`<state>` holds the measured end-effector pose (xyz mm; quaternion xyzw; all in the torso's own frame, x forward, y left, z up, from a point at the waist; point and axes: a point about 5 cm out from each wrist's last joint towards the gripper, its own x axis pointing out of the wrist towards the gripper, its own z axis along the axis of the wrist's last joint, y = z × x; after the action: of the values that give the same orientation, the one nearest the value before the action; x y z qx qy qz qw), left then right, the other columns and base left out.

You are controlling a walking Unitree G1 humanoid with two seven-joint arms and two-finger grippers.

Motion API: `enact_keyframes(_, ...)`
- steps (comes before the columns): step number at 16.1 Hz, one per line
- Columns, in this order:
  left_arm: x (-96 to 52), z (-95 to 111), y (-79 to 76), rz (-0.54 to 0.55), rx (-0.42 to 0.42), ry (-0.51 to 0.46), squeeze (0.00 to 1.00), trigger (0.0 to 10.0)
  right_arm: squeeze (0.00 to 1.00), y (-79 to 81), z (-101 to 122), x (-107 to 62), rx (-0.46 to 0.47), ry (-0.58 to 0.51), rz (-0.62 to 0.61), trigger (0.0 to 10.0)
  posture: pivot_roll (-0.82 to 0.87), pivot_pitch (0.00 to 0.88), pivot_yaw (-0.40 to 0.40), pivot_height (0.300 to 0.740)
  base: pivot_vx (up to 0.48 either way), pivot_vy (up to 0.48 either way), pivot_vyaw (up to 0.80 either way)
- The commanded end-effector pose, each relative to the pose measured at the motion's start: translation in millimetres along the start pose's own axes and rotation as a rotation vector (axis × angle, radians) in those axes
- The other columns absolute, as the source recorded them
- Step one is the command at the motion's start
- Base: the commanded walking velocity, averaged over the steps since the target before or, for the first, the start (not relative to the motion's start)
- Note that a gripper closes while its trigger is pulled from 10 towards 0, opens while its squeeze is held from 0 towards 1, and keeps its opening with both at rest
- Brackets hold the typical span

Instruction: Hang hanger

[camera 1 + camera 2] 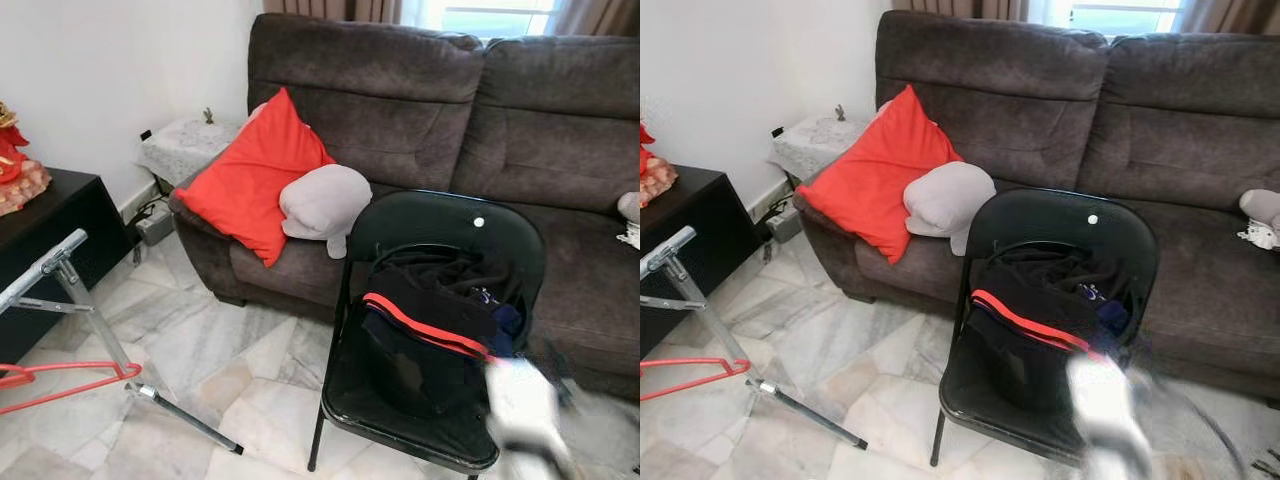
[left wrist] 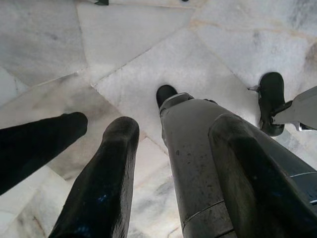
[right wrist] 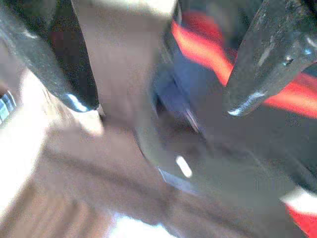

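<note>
Red plastic hanger (image 1: 60,385) sits at the far left of the left eye view, low, against the metal rack (image 1: 75,300) standing on the marble floor (image 1: 230,360). A black folding chair (image 1: 440,330) holds a heap of dark clothes with a red stripe (image 1: 430,325), in front of the brown sofa (image 1: 450,110) with its red cushion (image 1: 255,175) and grey cushion (image 1: 322,203). My right arm shows as a pale blur (image 1: 525,410) at the chair's front corner.

Right eye view: same layout; hanger on the far left, right arm blur by the chair seat, the two well apart.

Left wrist view: left gripper (image 2: 74,136) hangs over the floor beside the robot's leg (image 2: 198,163), fingers spread, nothing between them.

Right wrist view: heavily blurred. Right gripper (image 3: 158,106) fingers stand apart, pinching nothing, pointed at the chair's clothes heap.

Risks, as I judge them: the arm is mid-swing near the chair, so it could snag the clothes or knock the chair. The hanger is across the floor from both pincers; a reach from here would fall short, and a careless approach could bump the rack's leg.
</note>
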<state>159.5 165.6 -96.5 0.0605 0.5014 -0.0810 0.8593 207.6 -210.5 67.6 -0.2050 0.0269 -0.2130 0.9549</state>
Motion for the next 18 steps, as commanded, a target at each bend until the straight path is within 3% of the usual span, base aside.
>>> enact_keyframes(1,-1.7,-14.0,-0.3,-0.001,0.012,0.061,0.00,10.0,0.00,-5.1,-15.6,-8.9,0.042,0.115,-0.014,10.0,-0.04,0.005,0.060,0.740,0.000,0.000,0.00)
enact_keyframes(4,-1.6,-13.6,-1.1,-0.001,0.011,0.060,0.00,10.0,0.00,-0.2,-63.9,-21.5,0.150,0.454,-0.013,10.0,-0.04,0.000,0.057,0.740,0.000,0.000,0.00)
enact_keyframes(6,-1.4,-13.4,-2.3,-0.002,0.007,0.057,0.00,10.0,0.00,31.2,-101.6,-22.5,0.266,0.692,0.123,10.0,-0.04,0.000,0.052,0.740,0.000,0.000,0.00)
enact_keyframes(8,-1.3,-13.2,-2.9,0.000,0.001,0.053,0.00,10.0,0.00,45.5,-117.6,-24.7,0.327,0.778,0.183,10.0,-0.04,0.000,0.051,0.740,0.000,0.000,0.00)
enact_keyframes(9,-1.3,-13.3,-3.0,0.002,-0.002,0.052,0.00,10.0,0.00,47.9,-128.7,-33.6,0.305,0.836,0.218,10.0,-0.03,0.000,0.052,0.740,0.000,0.000,0.00)
enact_keyframes(12,-1.5,-13.7,-2.1,0.007,-0.003,0.052,0.00,10.0,0.00,42.7,-155.1,-65.8,0.208,0.975,0.286,10.0,-0.02,0.000,0.062,0.740,0.000,0.000,0.00)
enact_keyframes(13,-1.7,-14.0,-1.1,0.010,-0.003,0.053,0.00,10.0,0.00,33.7,-165.4,-80.5,0.202,1.025,0.266,10.0,-0.02,0.000,0.067,0.740,0.000,0.000,0.00)
enact_keyframes(16,-1.9,-14.4,0.6,0.011,0.004,0.057,0.00,10.0,0.00,29.4,-170.0,-88.6,0.205,1.015,0.273,10.0,-0.02,0.000,0.077,0.740,0.000,0.000,0.00)
enact_keyframes(18,-2.0,-14.2,1.7,0.012,0.005,0.058,0.00,10.0,0.00,31.6,-168.2,-85.4,0.171,0.991,0.296,10.0,-0.02,0.000,0.079,0.740,0.000,0.000,0.00)
